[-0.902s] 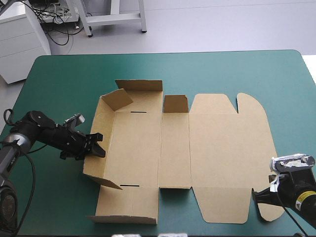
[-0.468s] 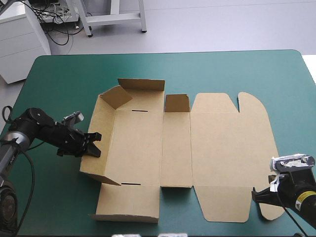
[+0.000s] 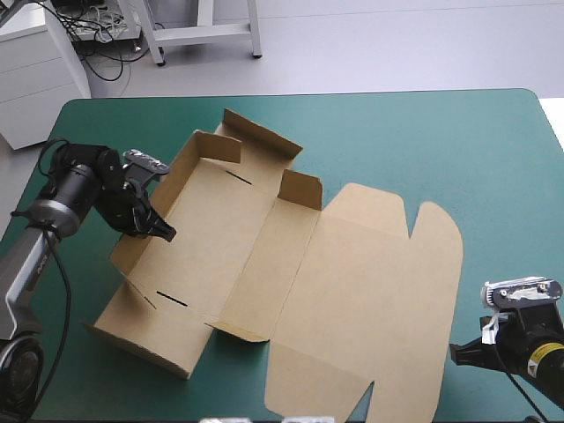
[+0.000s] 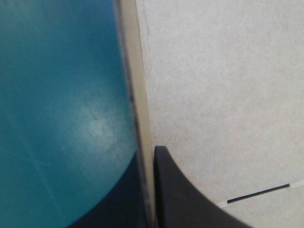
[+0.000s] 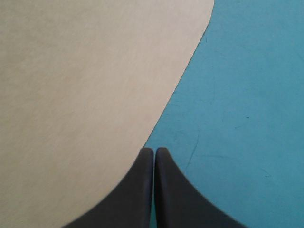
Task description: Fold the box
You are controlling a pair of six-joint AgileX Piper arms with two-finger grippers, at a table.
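Observation:
The brown box (image 3: 264, 256) lies as a cut sheet turned at a slant on the teal-green cover, its left end walls and small flaps raised and its wide lid (image 3: 379, 282) flat. My left gripper (image 3: 163, 232) is shut on the box's raised left wall. In the left wrist view the wall's edge (image 4: 137, 95) runs between my black fingers, my left gripper (image 4: 151, 156) pinching it, with the box floor and a slot (image 4: 259, 194) on one side. My right gripper (image 3: 456, 351) is shut and holds nothing. Its tips (image 5: 154, 151) sit well above the cover beside the lid's rounded edge (image 5: 80, 85).
Teal-green cover (image 3: 423, 141) shows beyond the box toward the far right corner and between the lid and my right gripper. The lid's near flap (image 3: 317, 397) reaches close to the table's near edge.
My left gripper went from open to shut on the left wall and moved toward the far edge. The whole box swung clockwise, and the lid drew away from my right gripper, which stayed still.

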